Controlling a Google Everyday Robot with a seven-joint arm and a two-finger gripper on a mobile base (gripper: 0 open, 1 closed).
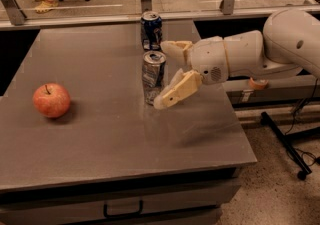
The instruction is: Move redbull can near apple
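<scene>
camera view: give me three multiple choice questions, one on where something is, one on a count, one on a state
1. Where is the apple relative to the redbull can?
A. far to its left in the picture, apart from it
B. touching it
C. behind it, by the glass

2. How many cans stand on the table?
A. one
B. two
C. three

3. How is the gripper?
A. shut on the apple
B. shut, flat on the table
C. open, at the redbull can's right side

Key:
1 A: bare table lies between them.
2 B: the redbull can and the dark blue can behind it.
3 C: its fingers are spread, one behind the can's top and one in front of its base.
</scene>
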